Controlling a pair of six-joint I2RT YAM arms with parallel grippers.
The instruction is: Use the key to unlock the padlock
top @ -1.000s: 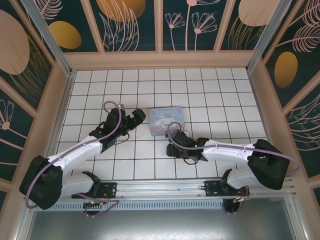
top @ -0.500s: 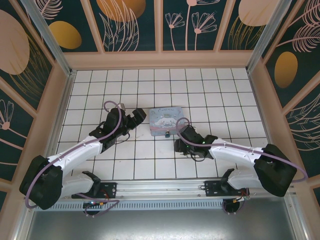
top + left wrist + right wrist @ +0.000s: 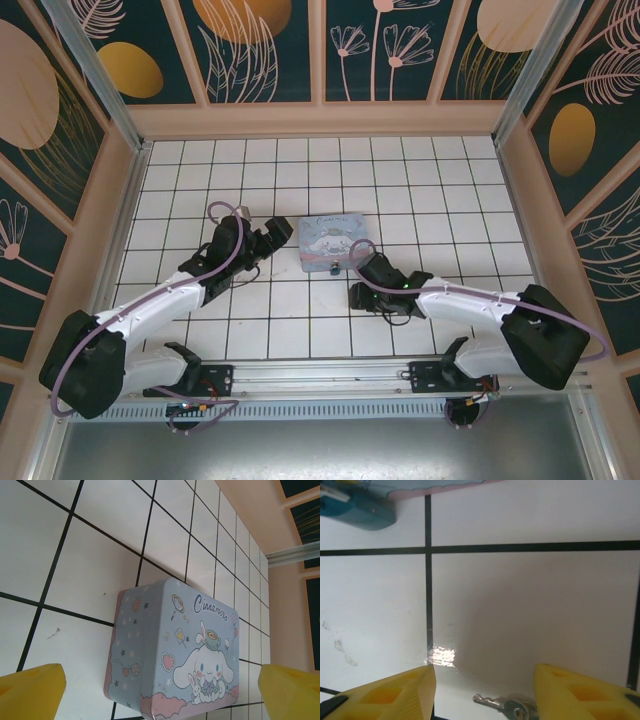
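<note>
The left end effector (image 3: 161, 680) is held wide open above the white tiled bench (image 3: 90, 575), with nothing gripped between its yellow fingers (image 3: 31, 690). It is pointed at a pale blue cartoon-printed tin (image 3: 180, 650), which is seen lying flat on the bench just ahead of it. The right end effector (image 3: 484, 667) is lowered close to the bench on the near side of the tin, and its yellow fingers (image 3: 580, 690) are kept apart with nothing clasped. The key (image 3: 506, 705) is seen lying flat on a tile in the gap between those fingers, closer to the right-hand one, at the lower edge of the right wrist view. Whether the key is touched by that finger cannot be told. The padlock (image 3: 360, 511) is found farther ahead, hanging from the clasp on the tin's near side, its blue body well apart from the key.
</note>
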